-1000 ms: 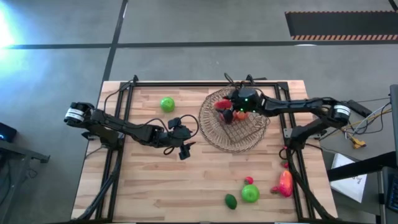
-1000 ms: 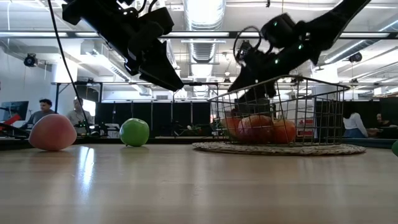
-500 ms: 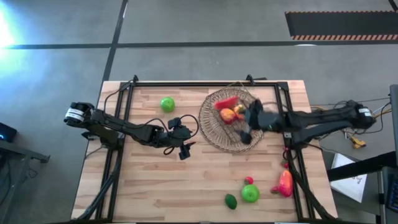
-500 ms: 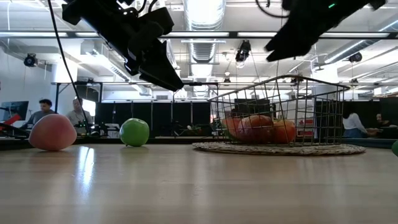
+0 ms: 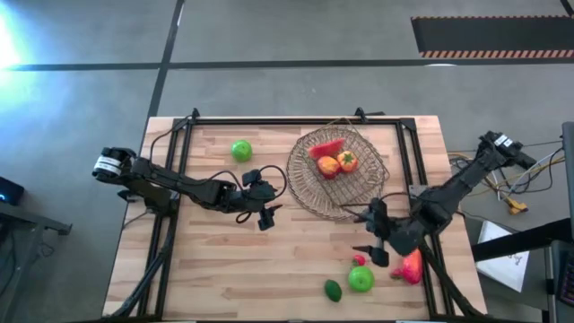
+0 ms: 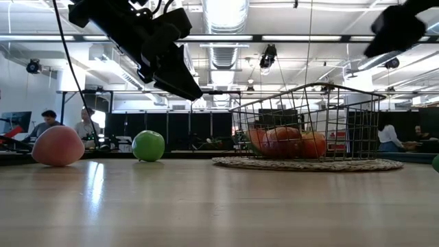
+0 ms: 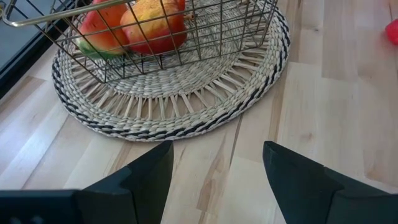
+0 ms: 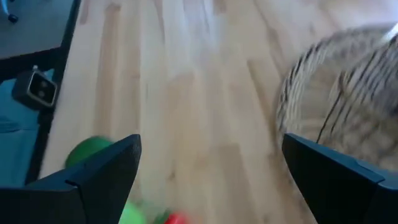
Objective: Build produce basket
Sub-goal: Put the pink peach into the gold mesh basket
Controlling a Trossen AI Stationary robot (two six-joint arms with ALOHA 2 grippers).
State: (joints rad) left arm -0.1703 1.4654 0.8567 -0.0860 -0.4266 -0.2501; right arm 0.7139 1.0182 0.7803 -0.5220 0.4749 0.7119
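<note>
**Right tool spread above the loose produce**

The right tool has its fingers spread and empty, just above a small red piece and a green apple near the bench edge. The left tool, also spread and empty, waits beside the straw mat. The basket stands on this mat and holds a red slice and two orange-red pieces. Another green apple lies well apart.

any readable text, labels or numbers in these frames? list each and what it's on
None readable.
Paper sheet beside the table's right edge: dark marks, too small to read.
Floor mat with striped edge, high view: stripes only, no lettering.
Basket, produce and both arms: no labels visible.
</note>
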